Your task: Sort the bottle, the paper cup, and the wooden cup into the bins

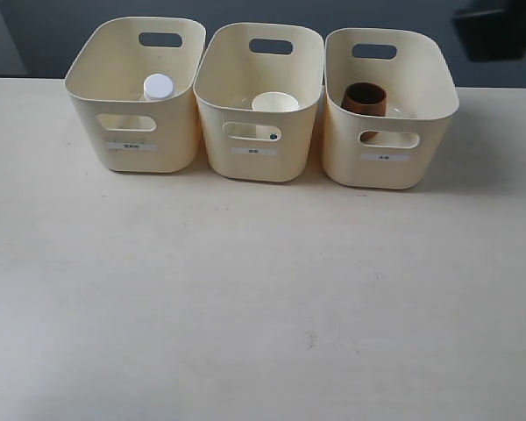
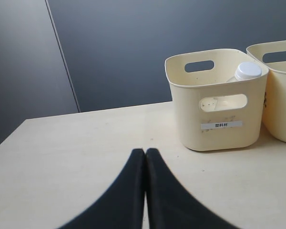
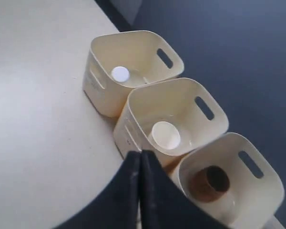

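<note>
Three cream bins stand in a row at the back of the table. The left bin [image 1: 136,96] holds the bottle [image 1: 158,87], of which the white cap shows. Inside the middle bin [image 1: 259,105] stands the paper cup [image 1: 275,103]. The wooden cup [image 1: 365,98] sits in the right bin [image 1: 390,110]. My left gripper [image 2: 145,151] is shut and empty, low over the table, short of the left bin [image 2: 217,102] with its bottle [image 2: 247,71]. My right gripper [image 3: 140,154] is shut and empty, raised above the bins; below it I see the paper cup [image 3: 166,135], wooden cup [image 3: 209,182] and bottle [image 3: 120,74].
The light wooden table [image 1: 245,298] stretches in front of the bins. A dark wall rises behind them. A dark blurred part of an arm [image 1: 500,31] shows at the top right of the exterior view.
</note>
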